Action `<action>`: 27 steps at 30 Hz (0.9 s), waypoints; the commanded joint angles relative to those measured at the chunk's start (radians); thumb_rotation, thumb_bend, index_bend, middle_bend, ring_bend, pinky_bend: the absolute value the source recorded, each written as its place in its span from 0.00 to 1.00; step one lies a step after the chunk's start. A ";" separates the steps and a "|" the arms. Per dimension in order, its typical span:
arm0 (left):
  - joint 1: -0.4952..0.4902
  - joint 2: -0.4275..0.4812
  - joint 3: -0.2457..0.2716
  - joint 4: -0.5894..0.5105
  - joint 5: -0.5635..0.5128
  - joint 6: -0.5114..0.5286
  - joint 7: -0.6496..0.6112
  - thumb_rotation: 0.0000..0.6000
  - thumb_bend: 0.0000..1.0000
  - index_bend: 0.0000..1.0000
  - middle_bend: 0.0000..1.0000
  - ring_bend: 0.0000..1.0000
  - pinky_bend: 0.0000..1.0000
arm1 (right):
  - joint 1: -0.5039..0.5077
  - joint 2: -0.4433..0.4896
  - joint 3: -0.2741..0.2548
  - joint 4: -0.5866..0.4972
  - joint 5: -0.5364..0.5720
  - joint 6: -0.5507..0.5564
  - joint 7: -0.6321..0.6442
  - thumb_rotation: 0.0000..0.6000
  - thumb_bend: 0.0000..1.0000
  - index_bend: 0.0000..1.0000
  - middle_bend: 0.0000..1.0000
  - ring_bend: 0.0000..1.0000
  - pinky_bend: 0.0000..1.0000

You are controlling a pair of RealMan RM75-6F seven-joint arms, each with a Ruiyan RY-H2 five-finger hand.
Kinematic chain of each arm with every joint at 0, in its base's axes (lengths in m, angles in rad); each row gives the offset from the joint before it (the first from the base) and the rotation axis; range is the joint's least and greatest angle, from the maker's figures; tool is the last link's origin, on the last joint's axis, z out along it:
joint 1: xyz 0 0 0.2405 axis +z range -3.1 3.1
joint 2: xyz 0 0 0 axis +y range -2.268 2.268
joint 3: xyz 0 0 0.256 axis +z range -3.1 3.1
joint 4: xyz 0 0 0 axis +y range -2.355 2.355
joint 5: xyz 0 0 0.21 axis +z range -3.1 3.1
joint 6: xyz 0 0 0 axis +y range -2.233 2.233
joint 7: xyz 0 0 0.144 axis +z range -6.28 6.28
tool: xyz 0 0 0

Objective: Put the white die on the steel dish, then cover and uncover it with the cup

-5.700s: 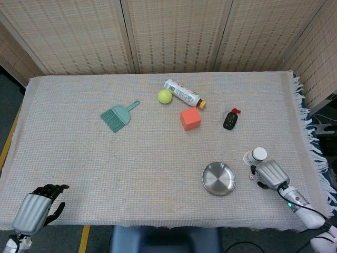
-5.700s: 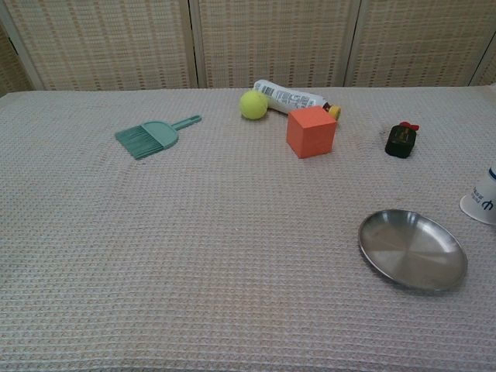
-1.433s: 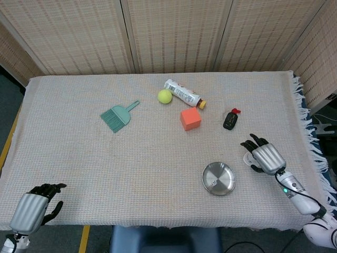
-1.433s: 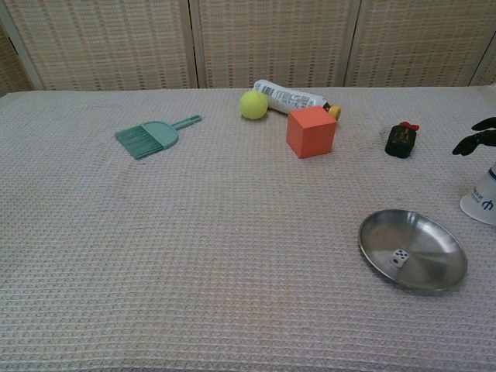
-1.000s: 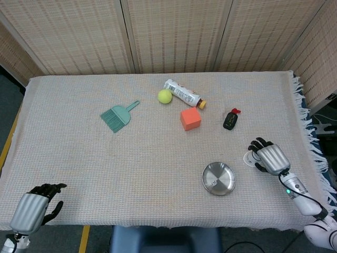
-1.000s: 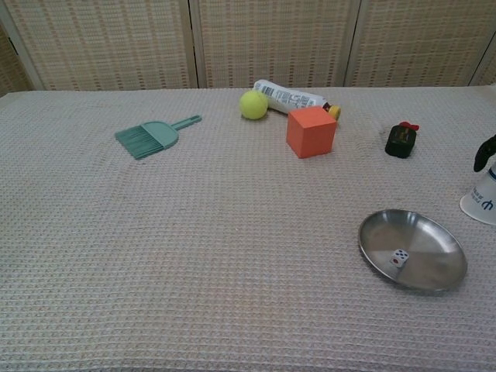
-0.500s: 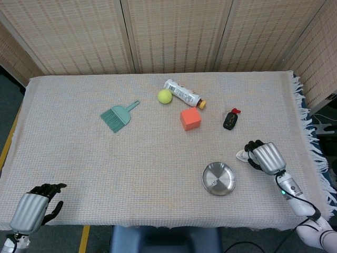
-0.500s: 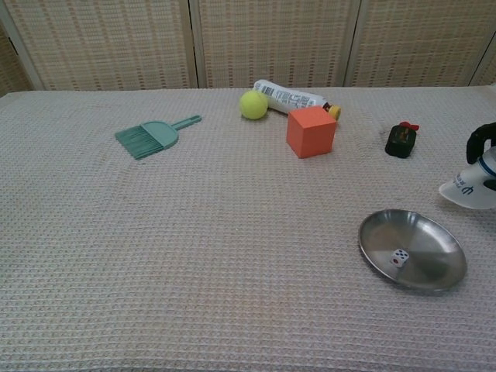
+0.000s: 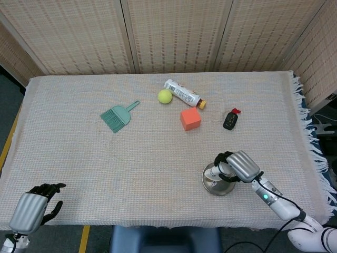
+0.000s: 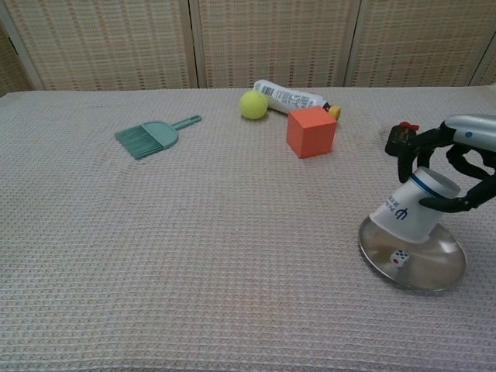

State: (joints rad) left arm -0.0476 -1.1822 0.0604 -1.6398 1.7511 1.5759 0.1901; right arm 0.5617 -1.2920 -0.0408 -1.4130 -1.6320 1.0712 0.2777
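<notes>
Teal brush (image 9: 116, 116), yellow ball (image 9: 165, 96), bottle (image 9: 183, 93), orange cube (image 9: 190, 119).

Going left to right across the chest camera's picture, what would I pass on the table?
Brush → ball → bottle → orange cube → steel dish with the white die in it, the tilted cup over it, held by the right robot hand.

Right robot hand (image 10: 453, 167) carried cup (image 10: 411, 208) from tablecloth to above steel dish (image 10: 446, 267), tilted mouth-down over white die (image 10: 400, 257)
</notes>
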 commanded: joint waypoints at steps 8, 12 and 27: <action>0.001 0.004 -0.003 -0.002 -0.005 0.002 -0.006 1.00 0.36 0.31 0.44 0.39 0.53 | 0.030 -0.030 -0.017 -0.012 0.006 -0.067 -0.039 1.00 0.33 0.59 0.52 0.50 0.81; 0.001 0.004 -0.003 -0.003 -0.005 0.003 -0.008 1.00 0.36 0.31 0.44 0.39 0.53 | 0.031 -0.033 -0.018 -0.012 0.008 -0.072 -0.041 1.00 0.33 0.59 0.52 0.50 0.81; 0.003 0.009 -0.003 -0.007 -0.001 0.008 -0.013 1.00 0.36 0.31 0.44 0.39 0.53 | 0.031 -0.129 -0.004 0.070 -0.005 -0.049 -0.279 1.00 0.33 0.54 0.52 0.47 0.78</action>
State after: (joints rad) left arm -0.0451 -1.1731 0.0575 -1.6466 1.7502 1.5843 0.1773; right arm 0.5956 -1.4094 -0.0471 -1.3545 -1.6331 1.0130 0.0145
